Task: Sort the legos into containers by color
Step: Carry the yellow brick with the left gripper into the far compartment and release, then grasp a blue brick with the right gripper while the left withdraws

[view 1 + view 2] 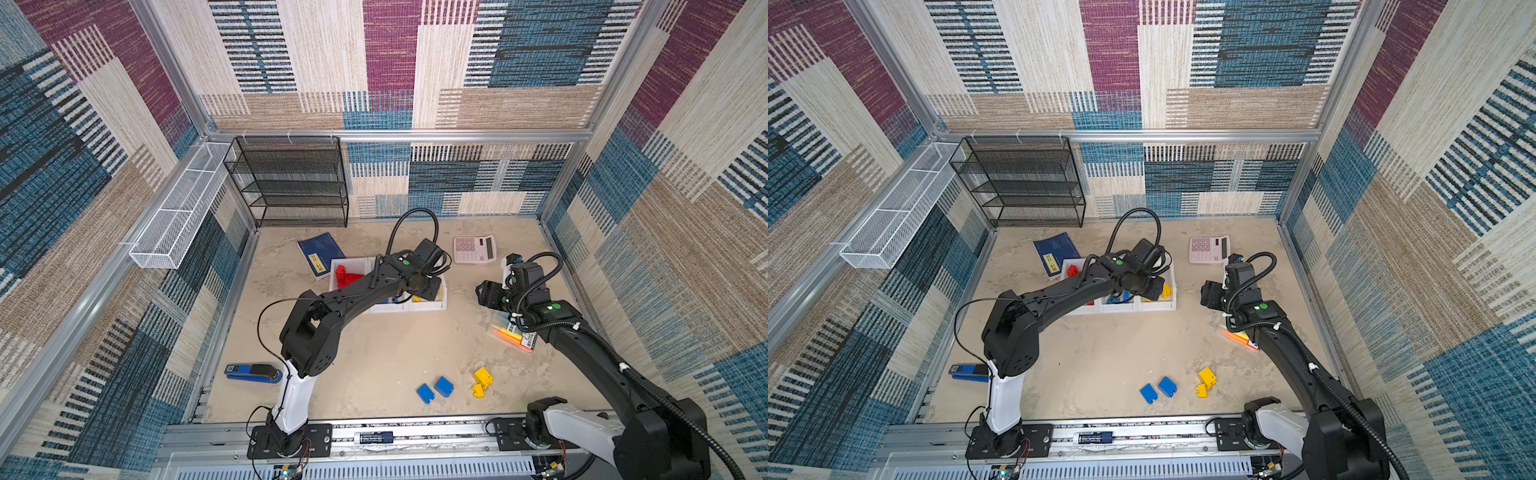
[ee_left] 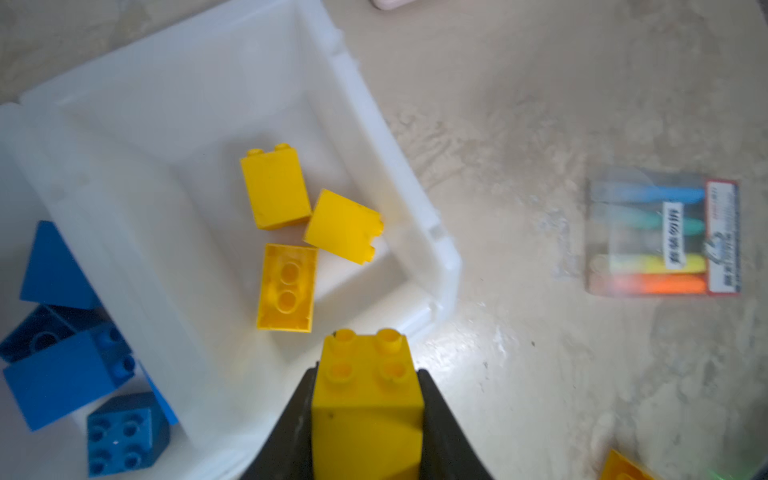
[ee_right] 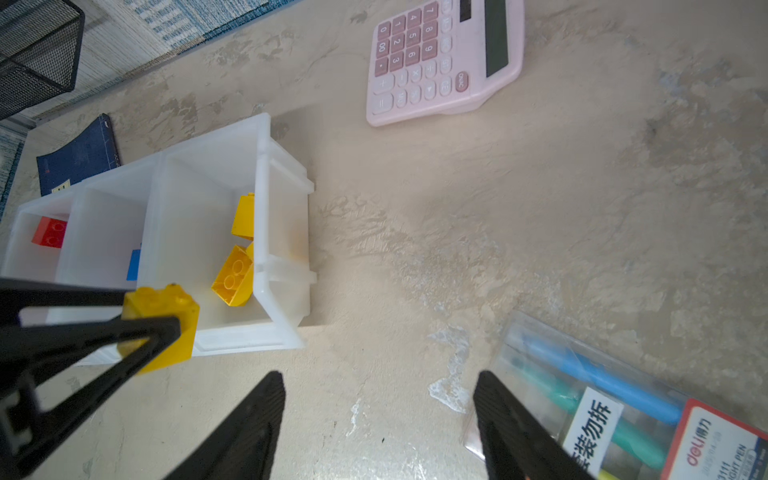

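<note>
Three white containers [image 1: 428,308] stand joined in a row at mid-table. The left one holds red legos [image 1: 347,274], the middle one blue legos [image 2: 66,374], the right one [image 2: 374,137] three yellow legos [image 2: 276,189]. My left gripper [image 2: 368,374] is shut on a yellow lego [image 2: 368,403], just over the right container's near corner; the right wrist view shows this too [image 3: 162,320]. Two blue legos [image 1: 434,388] and two yellow legos [image 1: 482,380] lie on the table near the front. My right gripper [image 3: 378,382] hangs open and empty over bare table, right of the containers.
A marker pack [image 1: 513,336] lies under the right arm. A pink calculator [image 1: 473,248] sits behind it. A blue booklet [image 1: 320,253] lies behind the containers, a black mesh rack [image 1: 291,183] at the back left, a white wire basket [image 1: 178,216] on the left wall, a blue stapler [image 1: 253,372] front left.
</note>
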### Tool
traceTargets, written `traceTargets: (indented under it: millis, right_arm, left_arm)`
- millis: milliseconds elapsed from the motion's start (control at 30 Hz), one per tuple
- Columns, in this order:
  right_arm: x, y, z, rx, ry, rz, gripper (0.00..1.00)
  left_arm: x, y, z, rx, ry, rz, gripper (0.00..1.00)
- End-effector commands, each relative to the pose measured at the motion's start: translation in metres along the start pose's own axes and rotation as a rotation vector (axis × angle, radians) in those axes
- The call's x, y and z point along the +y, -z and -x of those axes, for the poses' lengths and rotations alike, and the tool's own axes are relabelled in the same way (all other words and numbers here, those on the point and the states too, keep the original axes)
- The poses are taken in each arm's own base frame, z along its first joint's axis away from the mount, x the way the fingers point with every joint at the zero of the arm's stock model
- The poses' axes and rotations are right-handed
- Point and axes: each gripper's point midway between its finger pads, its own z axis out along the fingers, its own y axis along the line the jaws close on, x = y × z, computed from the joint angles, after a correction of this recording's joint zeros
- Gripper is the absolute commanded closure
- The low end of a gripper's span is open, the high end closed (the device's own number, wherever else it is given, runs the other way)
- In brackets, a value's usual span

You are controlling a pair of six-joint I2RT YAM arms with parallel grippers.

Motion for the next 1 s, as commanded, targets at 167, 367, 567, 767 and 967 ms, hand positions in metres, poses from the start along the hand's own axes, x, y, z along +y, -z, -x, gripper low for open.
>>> traceTargets:
  millis: [167, 367, 567, 767, 967]
  right_arm:
    - [-0.001, 0.009, -0.001, -0.013, -0.019, 0.001, 0.26]
    - [-0.001, 0.009, -0.006, 0.0, -0.022, 0.007, 0.24]
    - [-0.001, 0.009, -0.008, 0.009, -0.025, 0.007, 0.25]
    - [-0.005, 0.006, -0.02, 0.043, -0.035, 0.005, 0.25]
    - [0.005, 0.006, -0.041, 0.107, -0.074, 0.054, 0.33]
  left_arm:
    - [0.01, -0.015, 0.026, -0.02, -0.041, 0.023, 0.63]
    - [0.025, -0.012, 0.031, -0.025, -0.008, 0.066, 0.41]
    - [0.031, 0.003, 0.033, -0.054, 0.003, 0.075, 0.38]
    - [0.044, 0.029, 0.025, -0.086, 0.044, 0.071, 0.38]
    - [0.078, 0.061, -0.002, -0.131, 0.15, 0.092, 0.38]
